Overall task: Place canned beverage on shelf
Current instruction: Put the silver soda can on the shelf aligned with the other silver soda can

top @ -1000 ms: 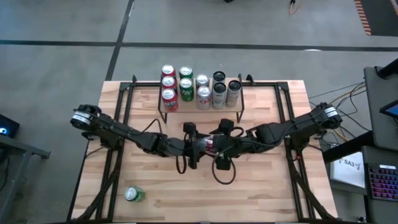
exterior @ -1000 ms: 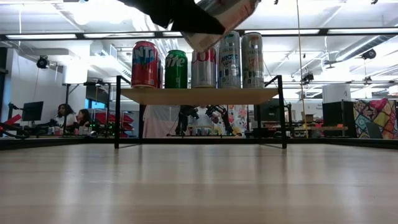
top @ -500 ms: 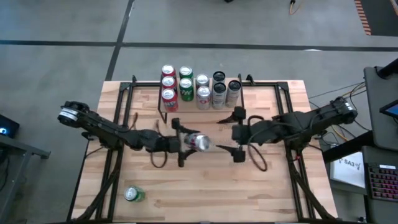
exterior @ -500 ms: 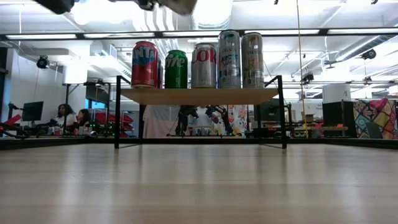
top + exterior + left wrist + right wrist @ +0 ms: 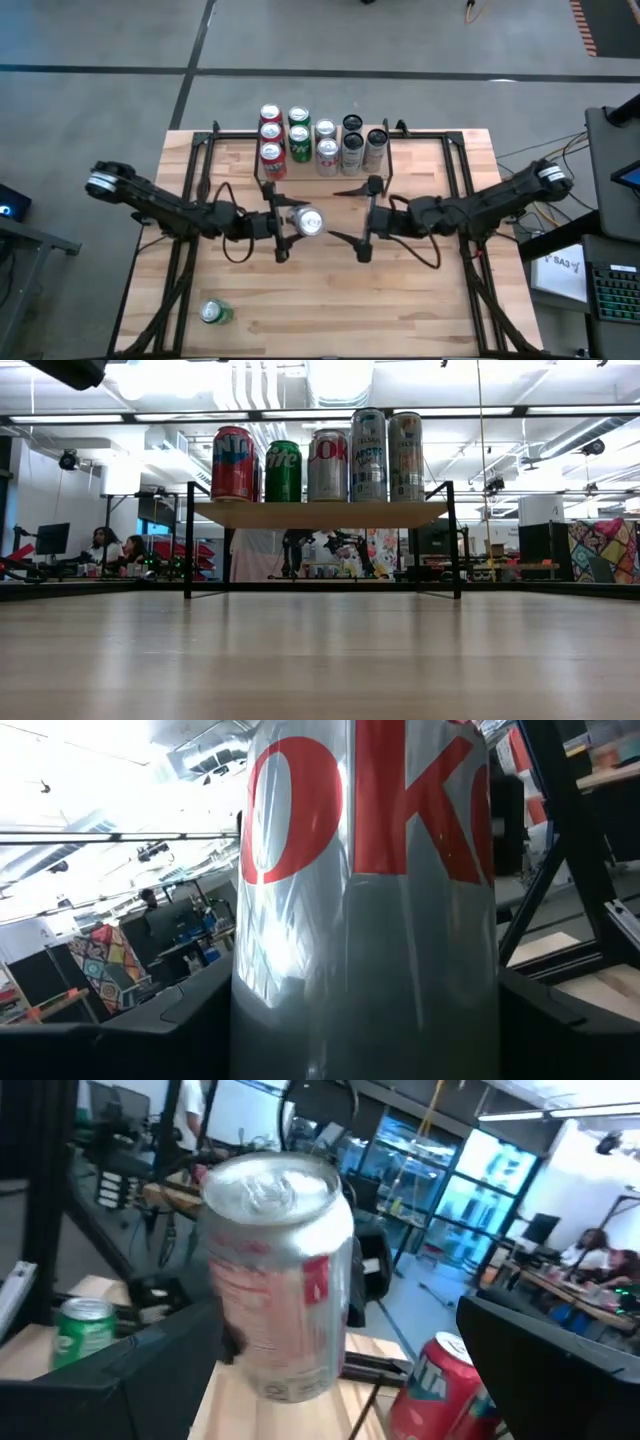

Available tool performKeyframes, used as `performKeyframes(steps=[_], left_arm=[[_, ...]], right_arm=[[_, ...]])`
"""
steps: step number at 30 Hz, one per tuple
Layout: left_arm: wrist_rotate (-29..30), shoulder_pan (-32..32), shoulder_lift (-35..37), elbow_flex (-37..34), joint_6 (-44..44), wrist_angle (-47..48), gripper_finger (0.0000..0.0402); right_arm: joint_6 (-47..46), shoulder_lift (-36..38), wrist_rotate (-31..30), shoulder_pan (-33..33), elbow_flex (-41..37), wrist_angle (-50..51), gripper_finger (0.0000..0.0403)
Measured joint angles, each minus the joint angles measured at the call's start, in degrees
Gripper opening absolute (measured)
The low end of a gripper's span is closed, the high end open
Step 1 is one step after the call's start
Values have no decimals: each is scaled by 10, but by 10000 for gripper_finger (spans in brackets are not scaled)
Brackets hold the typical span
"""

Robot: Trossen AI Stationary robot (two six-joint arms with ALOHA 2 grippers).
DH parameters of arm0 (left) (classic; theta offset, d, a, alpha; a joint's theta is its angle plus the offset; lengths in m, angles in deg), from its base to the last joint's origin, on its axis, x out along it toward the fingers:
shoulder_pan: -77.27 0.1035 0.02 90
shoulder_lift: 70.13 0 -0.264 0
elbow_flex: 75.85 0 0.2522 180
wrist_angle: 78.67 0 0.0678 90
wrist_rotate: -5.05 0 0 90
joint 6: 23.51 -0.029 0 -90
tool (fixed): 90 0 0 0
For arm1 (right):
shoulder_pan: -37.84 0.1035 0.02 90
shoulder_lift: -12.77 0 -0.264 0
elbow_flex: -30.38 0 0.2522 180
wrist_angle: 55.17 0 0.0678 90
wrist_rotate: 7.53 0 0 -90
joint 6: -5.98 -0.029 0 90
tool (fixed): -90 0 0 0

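Above the table's middle, the left gripper pinches a silver can; the right gripper gapes empty. Carried carelessly, it could topple cans crowding the shelf.

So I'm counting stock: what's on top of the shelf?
Cans cover the shelf: from above, three red, two green, two silver, three tall slim ones. At table height the front row hides those behind.
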Motion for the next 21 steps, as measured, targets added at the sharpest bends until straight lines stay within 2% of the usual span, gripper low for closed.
performKeyframes(steps=[7, 10, 15, 21], left_arm=[[7, 9, -15, 19, -5, -2, 283], [9, 14, -17, 21, -5, -1, 283], [47, 16, -19, 21, -15, -5, 283], [51, 17, -22, 21, -17, -10, 283]], right_arm=[[-31, -48, 77, -29, 10, -53, 389], [-41, -70, 79, -35, 31, -57, 389], [-41, -99, 80, -39, 57, -80, 389], [-52, -118, 92, -56, 83, -82, 383]])
